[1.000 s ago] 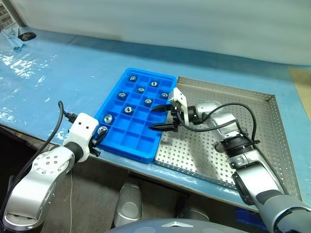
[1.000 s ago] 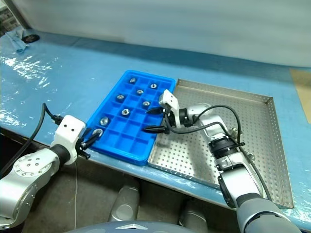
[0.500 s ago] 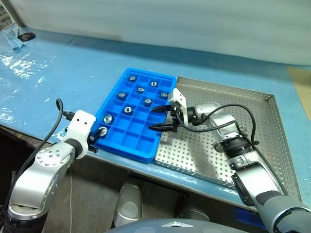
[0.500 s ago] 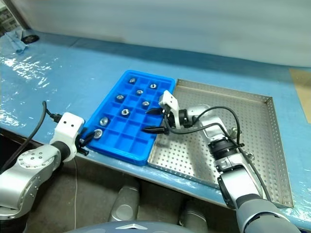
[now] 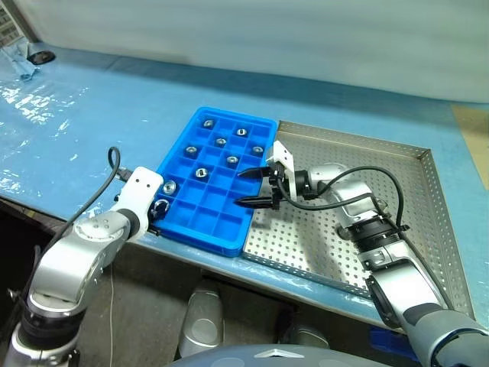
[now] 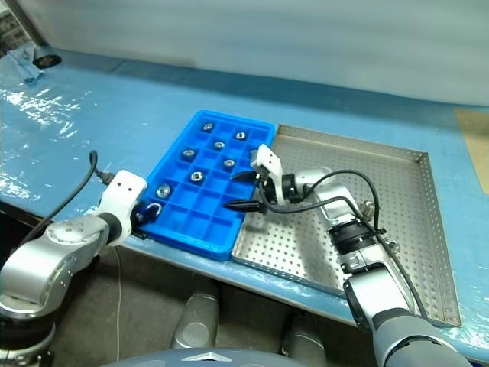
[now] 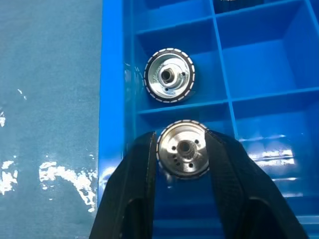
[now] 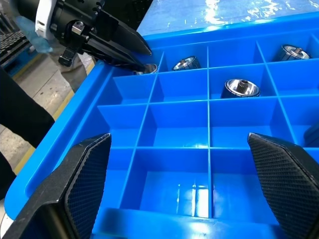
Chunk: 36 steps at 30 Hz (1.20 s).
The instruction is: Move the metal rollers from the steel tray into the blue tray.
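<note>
roller (image 7: 183, 155) between left gripper (image 7: 182, 154) fingers

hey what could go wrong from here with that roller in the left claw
The left claw grips a roller over an open cell, right beside a divider wall of the blue tray; let go there, it could tip or drop onto the roller already in the next cell. The open right claw hangs over the same tray, so the arms might bump.

A blue-covered table (image 5: 92, 115) carries the blue tray (image 5: 229, 237) beside the steel tray (image 5: 428, 222).
</note>
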Motion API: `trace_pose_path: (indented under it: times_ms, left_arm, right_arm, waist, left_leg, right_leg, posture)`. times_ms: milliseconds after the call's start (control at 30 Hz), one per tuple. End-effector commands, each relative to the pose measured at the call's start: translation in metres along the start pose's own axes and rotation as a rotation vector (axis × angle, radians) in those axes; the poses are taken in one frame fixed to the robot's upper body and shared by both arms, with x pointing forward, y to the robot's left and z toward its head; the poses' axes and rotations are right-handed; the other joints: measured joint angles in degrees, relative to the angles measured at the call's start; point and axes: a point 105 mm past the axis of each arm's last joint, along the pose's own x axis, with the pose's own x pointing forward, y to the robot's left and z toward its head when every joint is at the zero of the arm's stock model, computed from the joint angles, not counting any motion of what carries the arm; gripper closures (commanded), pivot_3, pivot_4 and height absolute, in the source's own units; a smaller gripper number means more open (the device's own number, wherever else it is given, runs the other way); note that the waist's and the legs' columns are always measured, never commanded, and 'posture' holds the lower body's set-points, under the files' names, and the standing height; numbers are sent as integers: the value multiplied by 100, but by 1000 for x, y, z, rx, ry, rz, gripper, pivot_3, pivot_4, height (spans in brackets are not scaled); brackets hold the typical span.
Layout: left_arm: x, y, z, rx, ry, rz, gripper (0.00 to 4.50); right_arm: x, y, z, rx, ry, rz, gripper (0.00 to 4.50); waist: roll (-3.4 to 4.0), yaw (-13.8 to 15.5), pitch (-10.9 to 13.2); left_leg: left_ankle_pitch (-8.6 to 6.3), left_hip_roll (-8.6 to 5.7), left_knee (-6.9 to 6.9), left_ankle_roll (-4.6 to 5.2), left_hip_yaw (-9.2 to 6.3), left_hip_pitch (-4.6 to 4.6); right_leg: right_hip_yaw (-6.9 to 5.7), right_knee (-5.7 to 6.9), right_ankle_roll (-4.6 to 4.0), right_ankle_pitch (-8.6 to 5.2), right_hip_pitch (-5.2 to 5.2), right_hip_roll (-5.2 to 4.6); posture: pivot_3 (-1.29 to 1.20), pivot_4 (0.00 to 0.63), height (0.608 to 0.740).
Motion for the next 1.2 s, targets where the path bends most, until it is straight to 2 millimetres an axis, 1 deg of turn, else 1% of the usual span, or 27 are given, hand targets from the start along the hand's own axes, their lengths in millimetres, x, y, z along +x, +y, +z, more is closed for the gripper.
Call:
trace_pose_path:
  times_ms: [33, 167, 367, 533, 667, 900, 1133, 1200]
  left_arm:
    - [-3, -4, -3, -71, 51, -43, 2886]
    - [-11, 7, 2, -103, 22, -40, 2886]
    - [-20, 20, 7, -97, 7, -15, 2886]
    - [-25, 23, 16, -94, -29, -13, 2886]
    - [-25, 23, 7, -96, 4, -7, 2886]
    - [-26, 22, 0, -105, 39, -23, 2886]
    - [-15, 14, -18, -127, 126, -44, 2886]
    - [-12, 11, -19, -132, 135, -51, 2886]
  right_arm:
    - [-4, 0, 13, -48, -34, -11, 0]
    - [-3, 1, 12, -47, -36, -12, 0]
    - [-1, 1, 11, -47, -36, -11, 0]
    - [1, 2, 9, -43, -38, -7, 0]
    - [2, 2, 8, -43, -37, -4, 0]
    - [3, 1, 9, -48, -40, -6, 0]
    - [3, 2, 9, -48, -45, -9, 0]
    - [3, 2, 9, -47, -43, -9, 0]
  waist:
    - [-1, -50, 0]
    - [-1, -125, 1]
    - [-2, -121, 1]
    - [-2, -114, 1]
    - [-2, -111, 1]
    - [-2, -109, 1]
    - [-1, -115, 1]
    - [-1, -122, 0]
  left_leg:
    - [1, -2, 2, -2, 0, -1]
    - [6, 0, 1, -10, -2, -7]
    - [5, 2, 2, -9, -3, -9]
    - [2, 2, 2, -4, -6, -8]
    - [3, 2, 2, -5, -7, -10]
    - [5, 2, 1, -10, -7, -11]
    - [4, 2, -1, -7, -8, -6]
    - [4, 2, -4, -7, -8, -2]
  right_leg:
    - [0, -1, 0, 0, 0, -2]
    - [-2, -4, -1, 0, -1, -2]
    - [-4, -4, -2, -1, 0, -3]
    - [-6, 0, -2, -1, 1, -3]
    - [-6, -2, -2, -1, 1, -3]
    - [-5, -4, -1, -1, -1, -2]
    - [-4, -2, 0, -2, 0, -1]
    - [-4, -2, 0, -2, 1, 0]
  posture:
    - [471, 150, 740]
    - [472, 150, 740]
    - [477, 150, 740]
    - [480, 150, 740]
    - [486, 150, 740]
    - [489, 150, 740]
    - [488, 150, 740]
    - [488, 150, 740]
